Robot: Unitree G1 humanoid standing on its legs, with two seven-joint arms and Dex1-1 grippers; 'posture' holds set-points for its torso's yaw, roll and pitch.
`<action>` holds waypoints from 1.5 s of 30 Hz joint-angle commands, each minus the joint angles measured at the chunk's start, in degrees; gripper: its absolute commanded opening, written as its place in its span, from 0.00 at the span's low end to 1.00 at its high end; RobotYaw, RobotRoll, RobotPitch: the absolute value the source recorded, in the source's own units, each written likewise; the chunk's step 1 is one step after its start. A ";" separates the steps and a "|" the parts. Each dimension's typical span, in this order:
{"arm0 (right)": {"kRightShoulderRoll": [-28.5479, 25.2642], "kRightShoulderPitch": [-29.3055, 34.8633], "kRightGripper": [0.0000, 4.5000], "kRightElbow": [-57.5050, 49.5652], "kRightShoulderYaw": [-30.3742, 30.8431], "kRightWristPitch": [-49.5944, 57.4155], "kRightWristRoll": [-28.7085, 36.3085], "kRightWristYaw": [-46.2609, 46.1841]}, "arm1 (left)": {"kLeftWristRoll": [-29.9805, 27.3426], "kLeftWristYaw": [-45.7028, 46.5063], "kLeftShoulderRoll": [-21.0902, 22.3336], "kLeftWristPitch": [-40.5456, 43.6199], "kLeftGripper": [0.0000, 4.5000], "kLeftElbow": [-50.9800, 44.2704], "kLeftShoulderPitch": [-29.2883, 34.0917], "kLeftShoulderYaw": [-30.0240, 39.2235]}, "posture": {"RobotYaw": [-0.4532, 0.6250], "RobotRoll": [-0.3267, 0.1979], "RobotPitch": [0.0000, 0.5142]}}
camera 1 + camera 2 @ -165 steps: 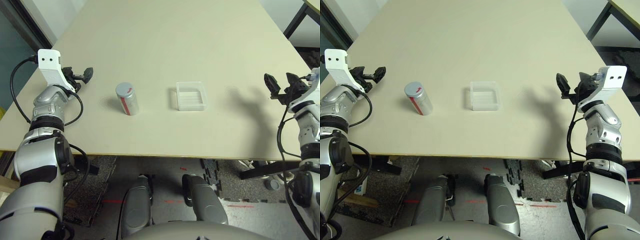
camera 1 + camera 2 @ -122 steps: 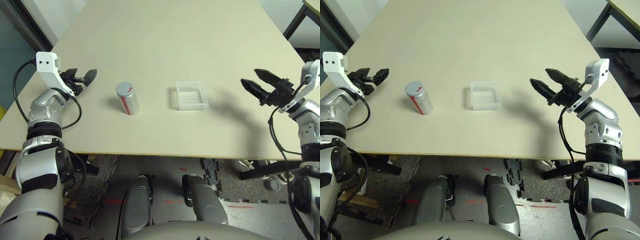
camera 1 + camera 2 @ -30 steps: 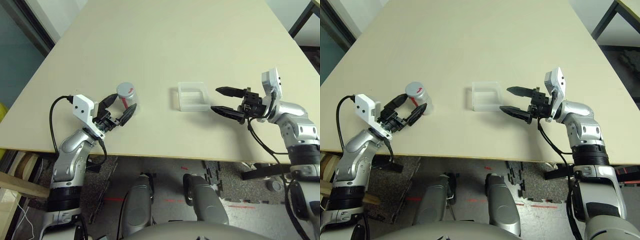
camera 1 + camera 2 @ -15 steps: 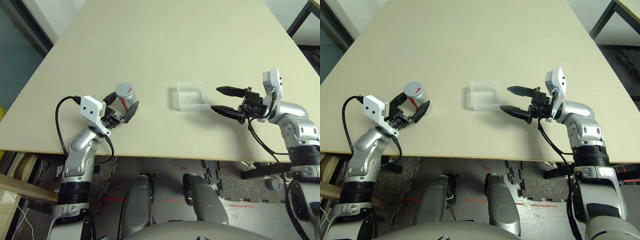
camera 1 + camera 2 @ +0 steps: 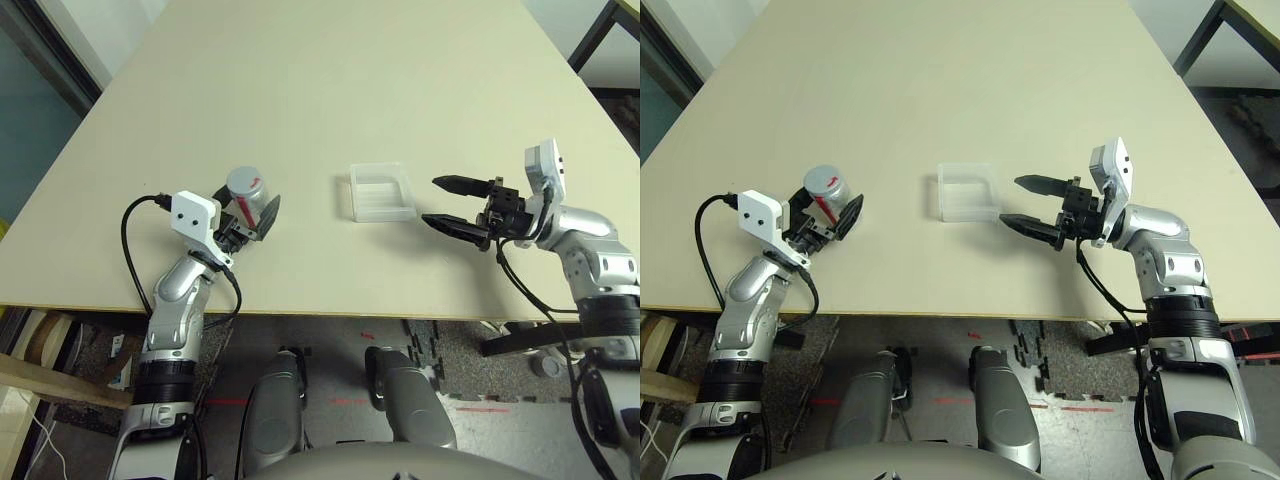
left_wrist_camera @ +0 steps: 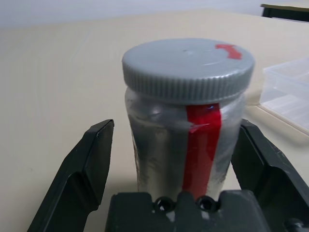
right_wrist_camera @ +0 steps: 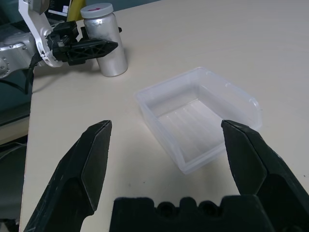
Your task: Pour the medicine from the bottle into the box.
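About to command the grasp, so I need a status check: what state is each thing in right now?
bottle: upright on the table, grey cap on, between the open fingers, not gripped.
box: empty, open side up.
left gripper: open, around the bottle.
right gripper: open, beside the box, holding nothing.

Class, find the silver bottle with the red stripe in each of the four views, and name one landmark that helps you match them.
Left eye view: bottle, left of centre, between the left gripper's open fingers.
Right eye view: bottle, further left.
Left wrist view: bottle, centre, capped, upright.
Right wrist view: bottle, beyond the right gripper's fingers.
Shared landmark: the clear plastic box.
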 commanded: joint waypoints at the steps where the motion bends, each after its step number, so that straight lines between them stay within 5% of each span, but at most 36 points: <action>1: -0.27 0.73 1.00 -0.99 -0.68 0.01 0.58 -0.15 | 0.92 0.98 -0.24 0.76 1.00 0.23 0.43 -0.67 | 0.31 0.62 0.37; 45: 0.60 1.56 1.00 -1.76 -0.37 -0.23 0.54 -1.32 | 3.10 5.93 -2.47 0.36 0.96 2.67 -3.02 -2.37 | 0.30 0.62 0.37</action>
